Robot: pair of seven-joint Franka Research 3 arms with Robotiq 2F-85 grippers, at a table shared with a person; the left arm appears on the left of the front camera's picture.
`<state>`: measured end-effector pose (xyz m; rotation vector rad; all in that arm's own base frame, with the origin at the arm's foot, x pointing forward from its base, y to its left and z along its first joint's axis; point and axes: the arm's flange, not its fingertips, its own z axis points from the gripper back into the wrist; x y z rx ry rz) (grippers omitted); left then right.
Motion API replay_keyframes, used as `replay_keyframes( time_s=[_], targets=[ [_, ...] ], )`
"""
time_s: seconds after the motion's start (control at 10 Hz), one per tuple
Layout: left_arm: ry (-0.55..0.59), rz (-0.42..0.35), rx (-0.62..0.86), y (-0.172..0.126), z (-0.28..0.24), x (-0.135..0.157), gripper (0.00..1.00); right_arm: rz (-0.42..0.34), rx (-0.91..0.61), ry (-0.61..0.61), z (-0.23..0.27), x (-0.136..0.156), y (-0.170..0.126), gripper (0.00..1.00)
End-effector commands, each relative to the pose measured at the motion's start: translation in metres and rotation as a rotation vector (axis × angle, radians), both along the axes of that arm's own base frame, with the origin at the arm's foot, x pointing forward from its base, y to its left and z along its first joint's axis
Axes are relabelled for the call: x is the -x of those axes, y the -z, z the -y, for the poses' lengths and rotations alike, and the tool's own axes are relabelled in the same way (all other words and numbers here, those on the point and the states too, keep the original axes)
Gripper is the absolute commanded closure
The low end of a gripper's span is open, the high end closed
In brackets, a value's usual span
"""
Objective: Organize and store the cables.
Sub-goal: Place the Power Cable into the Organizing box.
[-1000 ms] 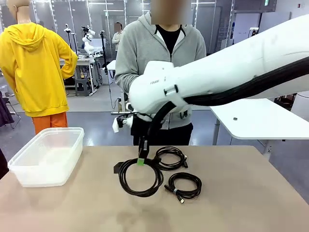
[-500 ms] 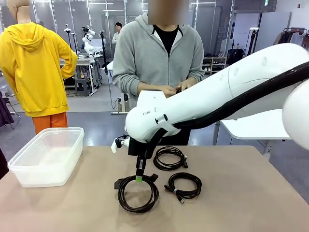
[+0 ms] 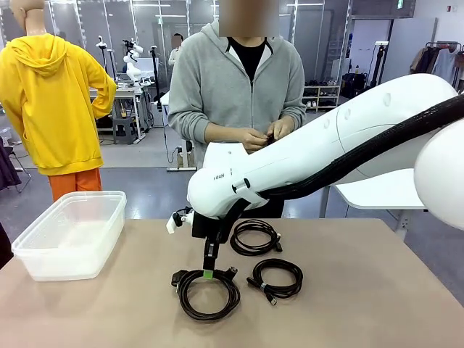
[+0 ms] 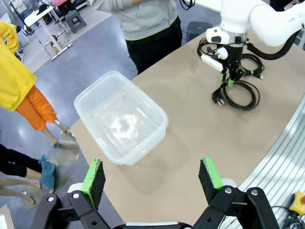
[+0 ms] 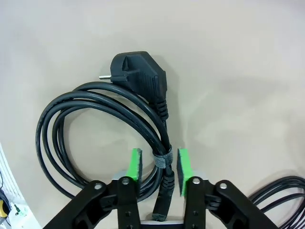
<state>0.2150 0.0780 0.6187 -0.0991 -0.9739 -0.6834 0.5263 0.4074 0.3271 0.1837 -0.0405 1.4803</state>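
Observation:
Three coiled black cables lie on the tan table (image 3: 377, 304). The nearest cable (image 3: 209, 293), with a power plug (image 5: 138, 71), is under my right gripper (image 3: 209, 274). That gripper (image 5: 159, 164) has its green pads (image 5: 137, 164) open around the bundle at its strap (image 5: 162, 160), and the coil rests flat. The other two cables (image 3: 255, 236) (image 3: 277, 279) sit just right of it. My left gripper (image 4: 152, 179) hangs open high above the table, holding nothing. From there the right arm (image 4: 238, 24) and the released coil (image 4: 240, 95) show far off.
A clear plastic bin (image 3: 72, 232) (image 4: 121, 121) stands at the table's left, with nothing in it. A person in a grey hoodie (image 3: 239, 80) stands at the far edge with both hands (image 3: 261, 136) together at chest height. Bare tabletop lies between bin and cables.
The right gripper and the plug-end coil have shifted together toward the robot's side, away from the other two coils. The arm has dropped lower. The person's hands have come into view.

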Motion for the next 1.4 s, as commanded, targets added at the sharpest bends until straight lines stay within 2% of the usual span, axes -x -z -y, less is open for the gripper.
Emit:
replay_keyframes(
  time_s=[0.0, 0.2, 0.3, 0.4, 0.6, 0.7, 0.8, 0.9, 1.0, 1.2, 1.3],
  targets=[
    [-0.008, 0.002, -0.007, -0.001, -0.001, 0.001, 0.0, 0.002, 0.01, 0.024, -0.001, 0.002, -0.004, 0.0],
    [-0.008, 0.002, -0.007, -0.001, -0.001, 0.001, 0.0, 0.0, -0.016, 0.038, 0.008, 0.004, -0.015, 0.0],
    [-0.008, 0.002, -0.007, -0.001, -0.001, 0.001, 0.0, 0.004, -0.04, 0.041, 0.017, 0.006, -0.024, 0.04],
    [-0.008, 0.002, -0.007, -0.001, -0.001, 0.001, 0.0, 0.014, -0.063, 0.048, 0.029, 0.01, -0.035, 0.0],
    [-0.008, 0.002, -0.007, -0.001, -0.001, 0.001, 0.0, 0.048, -0.112, 0.054, 0.07, 0.024, -0.067, 0.0],
    [-0.008, 0.002, -0.007, -0.001, -0.001, 0.001, 0.0, 0.078, -0.133, 0.067, 0.095, 0.032, -0.081, 0.0],
    [-0.008, 0.002, -0.007, -0.001, -0.001, 0.001, 0.0, 0.063, -0.192, 0.072, 0.126, 0.041, -0.096, 0.0],
    [-0.008, 0.002, -0.007, -0.001, -0.001, 0.001, 0.0, 0.098, -0.25, 0.106, 0.164, 0.049, -0.111, 0.0],
    [-0.008, 0.002, -0.007, -0.001, -0.001, 0.001, 0.0, 0.103, -0.275, 0.126, 0.194, 0.056, -0.115, 0.0],
    [-0.008, 0.002, -0.007, -0.001, -0.001, 0.001, 0.0, 0.061, -0.314, 0.165, 0.254, 0.064, -0.109, 0.0],
    [-0.008, 0.002, -0.007, -0.001, -0.001, 0.001, 0.0, 0.064, -0.367, 0.235, 0.298, 0.072, -0.108, 0.0]
  ],
)
